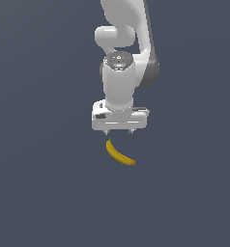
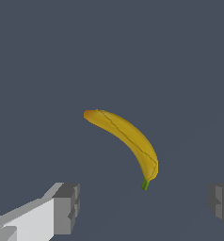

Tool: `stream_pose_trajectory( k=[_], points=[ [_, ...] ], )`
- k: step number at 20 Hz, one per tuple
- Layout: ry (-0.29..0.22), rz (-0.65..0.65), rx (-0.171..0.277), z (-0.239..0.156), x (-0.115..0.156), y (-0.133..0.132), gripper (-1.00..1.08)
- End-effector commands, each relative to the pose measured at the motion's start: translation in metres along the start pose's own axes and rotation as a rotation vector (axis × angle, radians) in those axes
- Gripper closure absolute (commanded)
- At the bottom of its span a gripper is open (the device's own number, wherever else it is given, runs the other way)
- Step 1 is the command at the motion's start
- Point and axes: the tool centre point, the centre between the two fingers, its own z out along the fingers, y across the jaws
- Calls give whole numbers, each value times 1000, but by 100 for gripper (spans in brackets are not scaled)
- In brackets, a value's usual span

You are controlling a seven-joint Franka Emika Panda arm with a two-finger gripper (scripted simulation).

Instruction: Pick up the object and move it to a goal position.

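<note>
A small curved yellow banana [image 1: 119, 154] with a green stem tip lies on the dark grey floor. In the exterior view it sits just below my gripper [image 1: 119, 131], stem end toward the gripper. In the wrist view the banana [image 2: 128, 139] lies between and beyond the two fingertips [image 2: 67, 207], which stand wide apart. My gripper [image 2: 144, 204] is open and empty, above the banana and not touching it.
The white arm [image 1: 124, 58] rises behind the gripper to the top of the exterior view. The dark grey floor [image 1: 39, 183] extends flat all around.
</note>
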Motion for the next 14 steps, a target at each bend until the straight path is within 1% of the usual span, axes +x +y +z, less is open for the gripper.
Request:
stream_pose_trajectory(
  k=[1,14],
  points=[
    [0,0,0,0,0,0,-92],
    [1,-20,7,-9,5,-1,-92]
  ],
)
